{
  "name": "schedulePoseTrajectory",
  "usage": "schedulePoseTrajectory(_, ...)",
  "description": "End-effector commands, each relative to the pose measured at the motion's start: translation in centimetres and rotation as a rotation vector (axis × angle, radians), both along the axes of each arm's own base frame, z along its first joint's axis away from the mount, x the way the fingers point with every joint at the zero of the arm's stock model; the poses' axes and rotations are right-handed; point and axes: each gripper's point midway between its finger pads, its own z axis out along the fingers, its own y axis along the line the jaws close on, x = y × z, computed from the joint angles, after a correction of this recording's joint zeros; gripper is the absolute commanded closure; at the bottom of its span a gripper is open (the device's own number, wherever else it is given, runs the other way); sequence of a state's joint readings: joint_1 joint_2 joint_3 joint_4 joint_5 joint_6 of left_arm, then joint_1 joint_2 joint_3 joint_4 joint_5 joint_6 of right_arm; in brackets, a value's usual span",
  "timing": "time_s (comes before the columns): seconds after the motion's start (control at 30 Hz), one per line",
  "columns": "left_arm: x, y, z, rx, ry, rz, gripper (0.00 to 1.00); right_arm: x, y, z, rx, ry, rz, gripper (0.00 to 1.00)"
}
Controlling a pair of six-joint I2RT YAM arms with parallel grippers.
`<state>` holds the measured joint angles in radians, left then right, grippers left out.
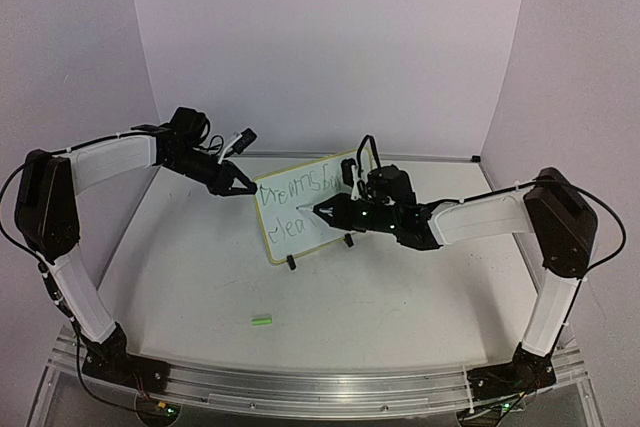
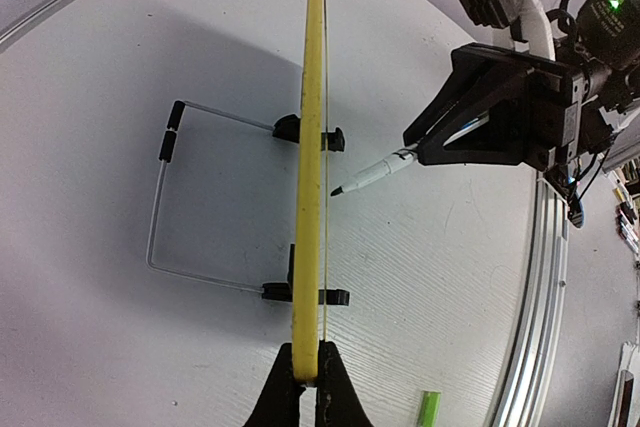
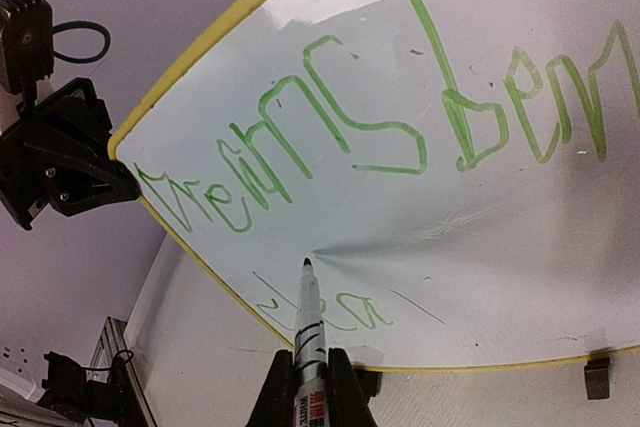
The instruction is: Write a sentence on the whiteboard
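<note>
The small white glossy whiteboard with a yellow rounded frame (image 1: 318, 235) stands upright mid-table on its black feet; its long axis runs left to right, its written face toward the arms' bases; the thin green handwritten sentence (image 3: 380, 117) runs along that axis in two lines; the left gripper (image 2: 308, 372) is clamped on the board's left frame edge; the right gripper (image 3: 310, 379), in front of the face, is closed on a white green-ink marker (image 3: 305, 317) pointing at the lower line, its tip just beside the surface.

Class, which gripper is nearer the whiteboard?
Left. The left gripper clamps the whiteboard at its edge; the right gripper holds a marker, tip just off the face.
</note>
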<state>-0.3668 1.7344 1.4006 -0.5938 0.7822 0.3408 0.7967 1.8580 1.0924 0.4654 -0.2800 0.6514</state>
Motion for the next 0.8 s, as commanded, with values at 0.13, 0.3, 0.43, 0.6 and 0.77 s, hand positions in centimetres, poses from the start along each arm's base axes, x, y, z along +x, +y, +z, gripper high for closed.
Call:
schedulePoseTrajectory(0.13,-0.6,0.3,-1.0,0.060,0.002,-0.005,1.00,0.6,-0.2,0.1,0.010,-0.011,-0.024,1.00)
schedulePoseTrajectory(0.3,-0.6,0.3,-1.1,0.060,0.002,-0.004,1.00,0.3,-0.5,-0.4,0.003,0.001,-0.029,1.00)
schedulePoseTrajectory(0.43,-0.5,0.2,-1.1,0.060,0.003,-0.005,1.00,0.0,-1.1,-0.9,-0.006,0.012,-0.041,1.00)
schedulePoseTrajectory(0.6,-0.6,0.2,-1.1,0.059,0.002,-0.006,1.00,0.1,-1.2,-1.0,-0.010,0.012,-0.048,1.00)
schedulePoseTrajectory(0.77,-0.5,0.2,-1.2,0.060,0.004,-0.005,1.00,0.5,-0.8,-1.0,-0.010,0.005,-0.047,1.00)
